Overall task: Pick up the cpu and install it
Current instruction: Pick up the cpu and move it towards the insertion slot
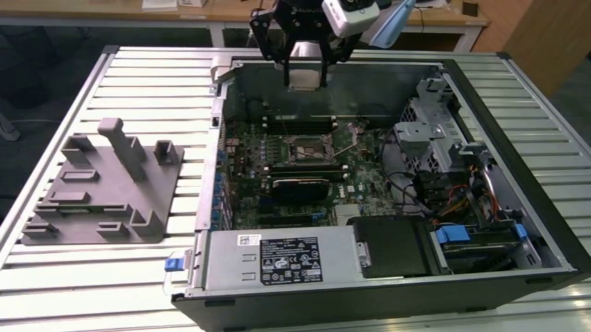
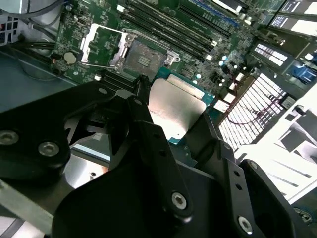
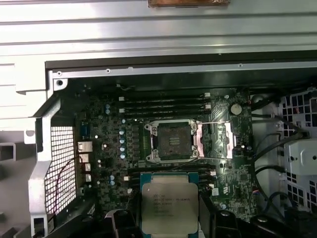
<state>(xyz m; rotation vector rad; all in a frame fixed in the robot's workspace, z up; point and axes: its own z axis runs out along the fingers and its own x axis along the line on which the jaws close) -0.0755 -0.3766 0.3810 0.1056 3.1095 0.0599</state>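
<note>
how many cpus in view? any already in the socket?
1. The cpu is held in the gripper, over the motherboard. The socket is open and empty. No other is visible.

Open PC case point(image 1: 388, 83) w/ mobo point(image 1: 249, 152), grey fixture point(image 1: 93, 200) on slatted table point(image 1: 157, 83)

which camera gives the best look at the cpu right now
The first wrist view: the cpu faces the camera, its silver top nearly whole. The second wrist view shows it tilted and partly behind a finger. The exterior view shows it as a small pale square in the gripper.
</note>
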